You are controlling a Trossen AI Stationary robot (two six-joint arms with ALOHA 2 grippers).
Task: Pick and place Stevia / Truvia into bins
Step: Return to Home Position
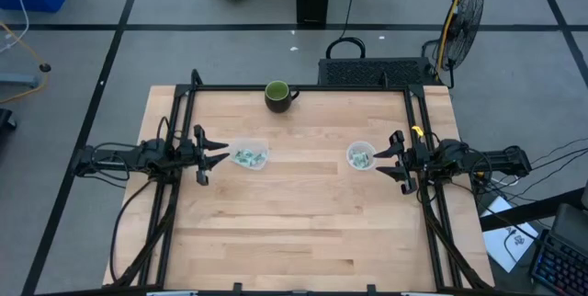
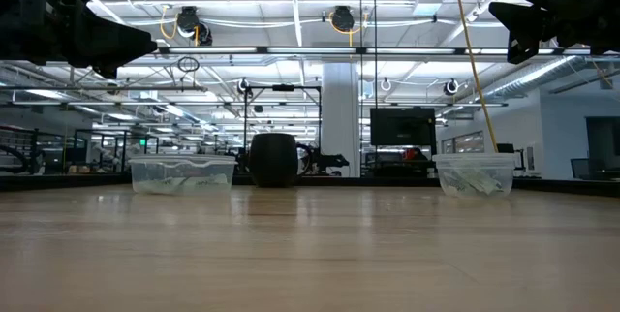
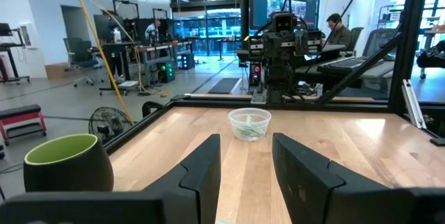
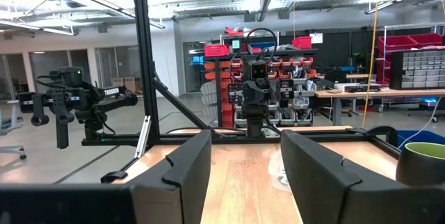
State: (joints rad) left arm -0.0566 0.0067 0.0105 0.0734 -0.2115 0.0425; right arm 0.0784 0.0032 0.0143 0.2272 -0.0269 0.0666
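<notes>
At opposite table [image 1: 294,218] edges, left claw [image 1: 220,152] and right claw [image 1: 382,161] spread; tub [image 1: 248,144], cup [image 1: 370,149], open wood between.

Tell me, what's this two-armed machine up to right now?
Nothing is being handled at this moment. The left gripper and right gripper hover open and empty at opposite sides of the table. The green and white sachets lie inside the clear square tub and the round cup; none shows loose on the wood. A dark green mug stands at the far edge.
</notes>
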